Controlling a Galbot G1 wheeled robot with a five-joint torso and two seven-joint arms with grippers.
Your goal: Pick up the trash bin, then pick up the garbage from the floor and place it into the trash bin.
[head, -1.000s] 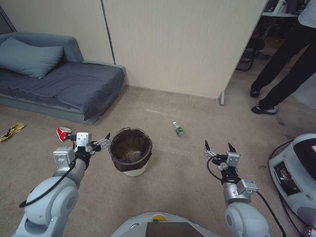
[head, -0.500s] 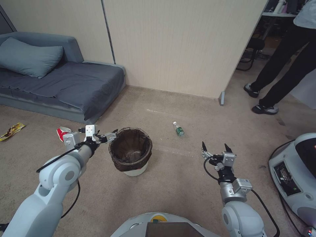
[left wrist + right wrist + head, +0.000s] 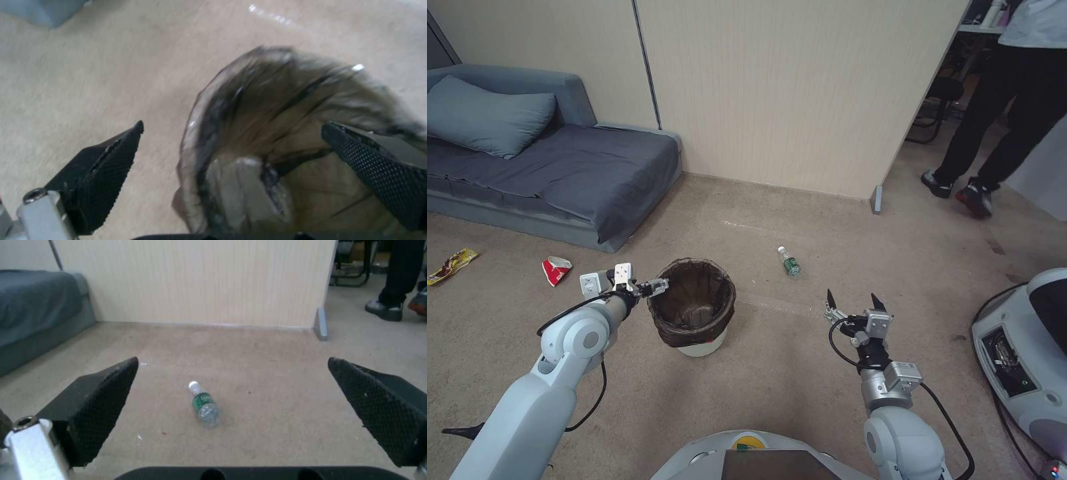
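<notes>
Bin (image 3: 692,313) on floor, upright, between both arms.
Left tool (image 3: 657,287) open, straddling bin rim; right tool (image 3: 851,301) open, clear of bin, facing bottle (image 3: 789,261) on floor.

Bin (image 3: 701,345) smooth white plastic, lined with thin, crinkly, slightly glossy dark brown bag (image 3: 692,303); the left wrist view shows the film half see-through at the rim. Bottle (image 3: 789,262) clear shiny plastic, green label, white cap. Red-and-white cup crushed paper; yellow wrapper (image 3: 451,264) crinkled glossy foil-like film. Floor (image 3: 800,373) matt beige, short-pile carpet look. Sofa (image 3: 547,173) soft matt grey-blue cloth, wrinkled cover. Wall (image 3: 787,87) matt cream panel with fine vertical ribs. Left gripper (image 3: 231,130) and right gripper (image 3: 233,363) fingers black with a knurled texture, on bare metal brackets; arm shells smooth, semi-gloss grey-white.
</notes>
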